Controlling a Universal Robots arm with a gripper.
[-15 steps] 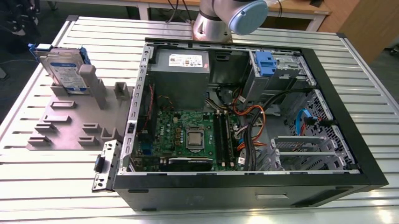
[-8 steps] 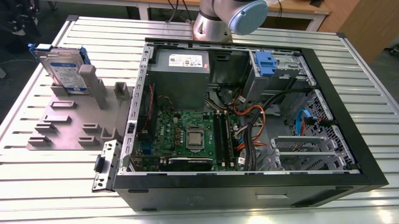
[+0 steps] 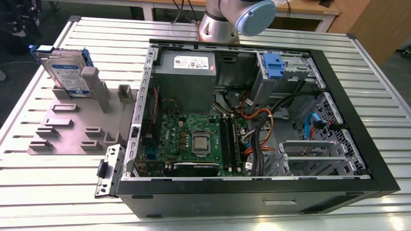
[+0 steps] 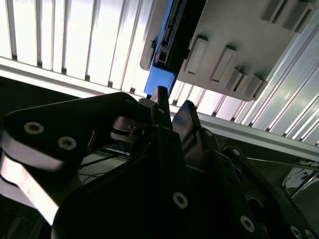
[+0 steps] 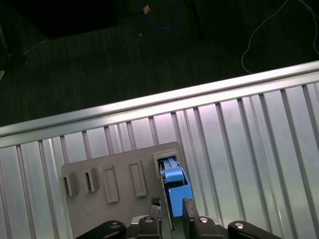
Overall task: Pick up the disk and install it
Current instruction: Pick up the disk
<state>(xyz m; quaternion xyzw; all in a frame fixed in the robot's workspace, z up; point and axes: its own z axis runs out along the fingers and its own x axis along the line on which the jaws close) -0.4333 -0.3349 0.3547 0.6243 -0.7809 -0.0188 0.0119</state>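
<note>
Atop a ribbed metal desk (image 3: 378,82), an open computer case (image 3: 257,192) lies on its side with boards and cables exposed, and part of the robot arm (image 3: 231,19) shows behind it. Just beside the case, on the exterior view's left, sits a grey slotted holder (image 3: 64,137). The disk (image 3: 67,76) stands upright on edge in a slot at the holder's far end, well apart from the case. It is a flat silver drive with a white-and-blue label, framed by a blue plastic carrier. In the exterior view the claw (image 5: 171,203) hangs off to the side of the disk, beyond the desk's edge, fingers apart and gripping nothing, not yet astride the carrier's thin edge. The work appears to be at the approach to the pick-up, with the disk not yet lifted. A sound grip would likely call for the fingers squared to the carrier's narrow sides and the disk drawn straight out of its slot.
</note>
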